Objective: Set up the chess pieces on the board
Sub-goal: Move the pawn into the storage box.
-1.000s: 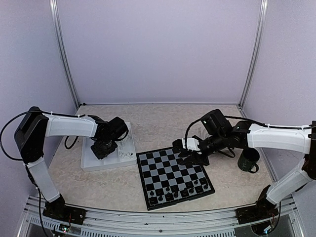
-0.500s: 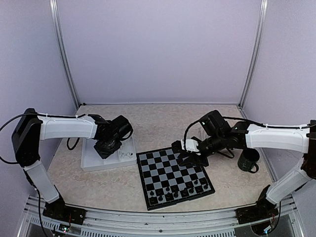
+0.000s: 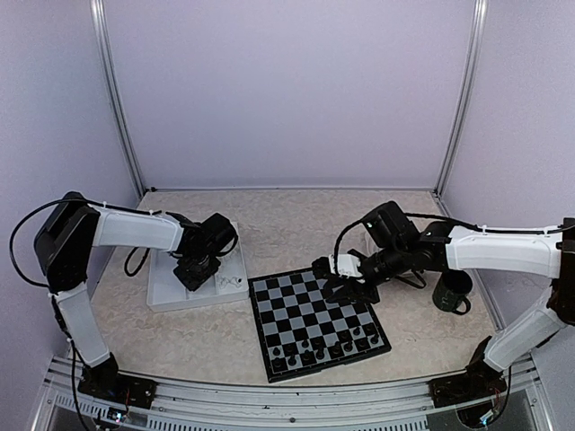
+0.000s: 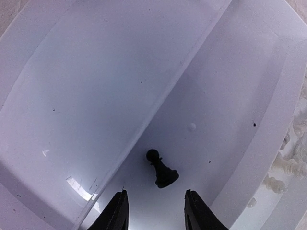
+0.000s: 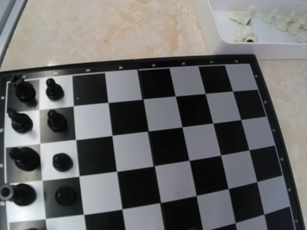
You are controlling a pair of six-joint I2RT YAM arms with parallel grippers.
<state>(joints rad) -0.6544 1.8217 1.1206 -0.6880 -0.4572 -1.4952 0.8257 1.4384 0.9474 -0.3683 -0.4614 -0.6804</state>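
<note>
The board (image 3: pixel 316 321) lies at the table's middle, with black chess pieces (image 3: pixel 328 347) standing on its two near rows. They also show at the left of the right wrist view (image 5: pixel 56 121). My left gripper (image 4: pixel 156 197) is open over the white tray (image 3: pixel 171 292). A single black pawn (image 4: pixel 161 169) lies on its side just beyond the fingertips, between their lines and untouched. White pieces (image 4: pixel 289 162) lie in the neighbouring compartment and show in the right wrist view (image 5: pixel 246 24). My right gripper (image 3: pixel 346 288) hovers over the board's far edge; its fingers are outside its wrist view.
A dark green mug (image 3: pixel 452 292) stands right of the board, under the right forearm. A ridge (image 4: pixel 158 105) divides the tray's compartments just left of the pawn. The tray sits close against the board's far left corner.
The left gripper has shifted a little over the tray, first toward the right, then back left. The right gripper has stayed nearly still over the board's far edge.
</note>
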